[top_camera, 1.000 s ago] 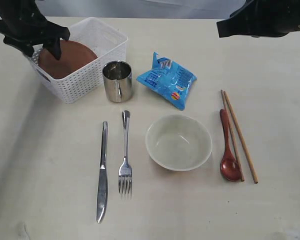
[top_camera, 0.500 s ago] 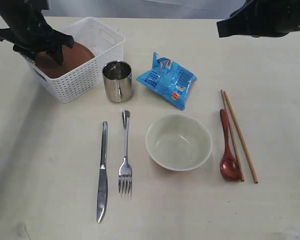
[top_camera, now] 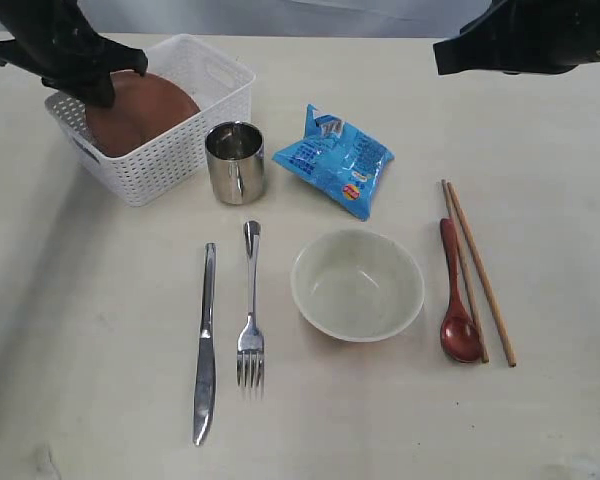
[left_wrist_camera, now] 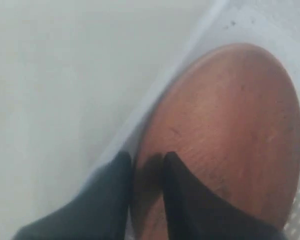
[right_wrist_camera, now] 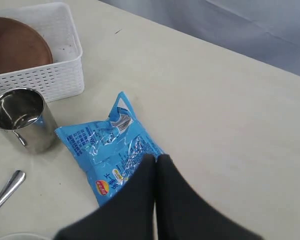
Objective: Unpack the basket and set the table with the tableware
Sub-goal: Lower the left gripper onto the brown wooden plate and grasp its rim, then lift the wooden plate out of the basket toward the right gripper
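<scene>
Reddish-brown plate [top_camera: 140,115]: lies tilted inside the basket [top_camera: 170,160], its raised edge towards the basket's far left corner. It is the only piece of tableware in the basket. Left end effector [left_wrist_camera: 146,157]: reaches into that corner; its dark fingers [left_wrist_camera: 190,200] are closing on the plate's rim, one on the plate's upper face and the other on the outside, between the plate and the basket wall.

Basket: white, perforated, at the far left of the pale worktop [top_camera: 540,420]. Steel cup [top_camera: 235,160]: upright, just beside the basket's near right corner. Blue snack packet [top_camera: 335,160]: flat on the worktop to the right of the cup, apart from it.

Nearer row, left to right: knife [top_camera: 206,340] and fork [top_camera: 251,310] side by side, with handles away from the viewer and not touching; cream bowl [top_camera: 357,300], upright and empty, just right of the fork; dark red spoon [top_camera: 459,335] with its scoop nearest the viewer; brown chopsticks [top_camera: 482,275], one passing under or against the spoon, the other just to its right.

Right end effector [right_wrist_camera: 155,157]: raised above the far right of the worktop, fingers pressed together with nothing between them. Its wrist view looks down over the snack packet.
</scene>
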`<state>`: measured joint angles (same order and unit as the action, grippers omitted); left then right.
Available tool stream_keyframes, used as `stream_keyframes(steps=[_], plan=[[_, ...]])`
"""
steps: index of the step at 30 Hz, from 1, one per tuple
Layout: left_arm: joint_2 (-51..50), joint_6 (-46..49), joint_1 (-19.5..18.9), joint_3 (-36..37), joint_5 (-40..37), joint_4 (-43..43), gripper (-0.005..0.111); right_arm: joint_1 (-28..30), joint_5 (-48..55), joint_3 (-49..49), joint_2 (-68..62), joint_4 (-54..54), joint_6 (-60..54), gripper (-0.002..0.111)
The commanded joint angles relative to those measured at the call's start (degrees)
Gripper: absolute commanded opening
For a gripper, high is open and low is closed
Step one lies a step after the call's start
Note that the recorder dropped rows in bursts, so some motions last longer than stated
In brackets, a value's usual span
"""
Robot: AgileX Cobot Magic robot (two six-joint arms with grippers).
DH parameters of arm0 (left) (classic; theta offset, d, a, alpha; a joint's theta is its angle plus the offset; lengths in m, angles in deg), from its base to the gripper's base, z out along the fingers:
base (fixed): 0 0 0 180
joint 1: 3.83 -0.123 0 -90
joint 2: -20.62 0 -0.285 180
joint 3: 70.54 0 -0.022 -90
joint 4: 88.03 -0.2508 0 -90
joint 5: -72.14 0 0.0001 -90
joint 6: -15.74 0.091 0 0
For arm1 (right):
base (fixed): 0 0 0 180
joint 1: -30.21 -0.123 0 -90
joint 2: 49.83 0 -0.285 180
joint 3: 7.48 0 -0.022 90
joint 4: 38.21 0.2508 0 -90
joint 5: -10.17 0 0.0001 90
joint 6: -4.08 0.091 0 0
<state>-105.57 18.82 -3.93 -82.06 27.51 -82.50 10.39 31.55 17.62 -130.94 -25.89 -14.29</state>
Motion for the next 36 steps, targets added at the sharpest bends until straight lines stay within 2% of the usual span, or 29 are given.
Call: stream_keyframes(steps=[1, 13, 15, 16, 17, 18, 19, 24, 26, 29, 31, 34, 36], plan=[[3.28, -0.04, 0.13, 0.32, 0.99, -0.71, 0.000, 0.37, -0.46, 0.21, 0.33, 0.19, -0.22, 0.000], [14.69, 1.71, -0.08, 0.32, 0.99, 0.45, 0.000, 0.37, 3.06, 0.21, 0.33, 0.19, -1.51, 0.001], [17.13, 7.86, -1.44, 0.32, 0.80, 8.92, 0.000, 0.37, 4.50, 0.21, -0.03, 0.30, -3.74, 0.017], [18.26, 14.86, -2.76, 0.32, -0.45, 19.48, 0.000, 0.37, 3.29, 0.21, -0.83, 0.30, -4.02, 0.037], [18.67, 19.15, -3.50, 0.32, -1.79, 24.99, 0.000, 0.37, 2.40, 0.21, -1.47, 0.47, -3.91, 0.046], [18.79, 25.54, -4.57, 0.32, -5.87, 34.14, 0.000, 0.37, 0.77, -0.06, -2.65, 1.75, -3.91, 0.057], [18.79, 28.69, -4.73, 0.32, -7.71, 38.12, 0.000, 0.37, 0.55, -0.56, -3.39, 3.34, -3.91, 0.058], [18.79, 43.54, -4.45, 6.76, -10.16, 57.19, 0.000, 1.70, 2.12, -5.64, -8.92, 15.84, -9.13, 0.057], [18.68, 47.24, -4.45, 8.33, -11.18, 60.68, 0.000, 5.31, 6.35, -6.78, -10.60, 28.75, -19.19, 0.057], [18.68, 49.27, -4.45, 9.08, -12.54, 64.12, 0.000, 13.73, 26.14, -6.90, -12.14, 55.66, -43.66, 0.057], [18.68, 49.99, -4.45, 9.08, -14.32, 66.26, 0.000, 17.66, 39.04, -6.90, -13.49, 66.58, -52.43, 0.057], [18.68, 50.89, -3.69, 9.08, -14.67, 66.68, 0.000, 18.34, 42.18, -6.90, -14.83, 70.48, -54.83, 0.057], [18.68, 51.01, -1.69, 9.08, -14.67, 66.88, 0.000, 18.34, 41.73, -6.90, -16.52, 72.20, -55.54, 0.057]])
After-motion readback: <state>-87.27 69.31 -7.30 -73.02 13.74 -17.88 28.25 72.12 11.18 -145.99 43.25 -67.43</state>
